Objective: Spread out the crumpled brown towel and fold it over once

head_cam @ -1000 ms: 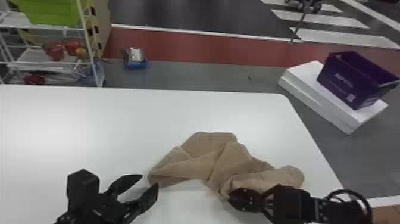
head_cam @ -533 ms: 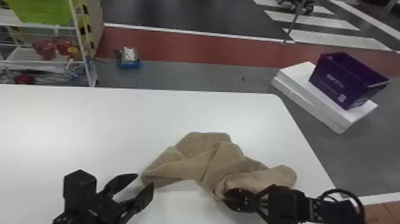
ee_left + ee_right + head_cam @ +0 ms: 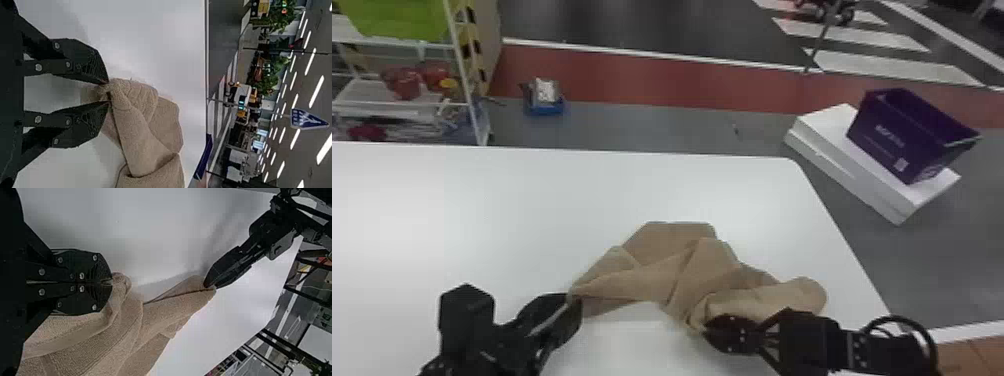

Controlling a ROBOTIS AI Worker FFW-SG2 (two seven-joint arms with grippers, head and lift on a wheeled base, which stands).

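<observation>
The brown towel [image 3: 682, 270] lies crumpled near the front of the white table, with overlapping folds across its middle. At its left corner my left gripper [image 3: 574, 301] is closing on the cloth. In the left wrist view the fingertips of the left gripper [image 3: 108, 93] are closing around a bunched bit of the towel [image 3: 137, 137]. My right gripper [image 3: 708, 330] is low at the towel's front edge, right of the left one. The right wrist view has the right gripper [image 3: 110, 282] with its fingers together on an edge of the towel [image 3: 129, 321].
The white table [image 3: 482, 210] extends left of and behind the towel; its right edge runs just past the towel's right end. Beyond it on the floor, a purple box [image 3: 907, 135] rests on white boxes [image 3: 837, 155]. A wire shelf [image 3: 467, 85] stands behind at the left.
My left gripper's fingers are partway closed, still closing on the towel's left corner. The right gripper stays at the front edge. The head view has shifted slightly.
</observation>
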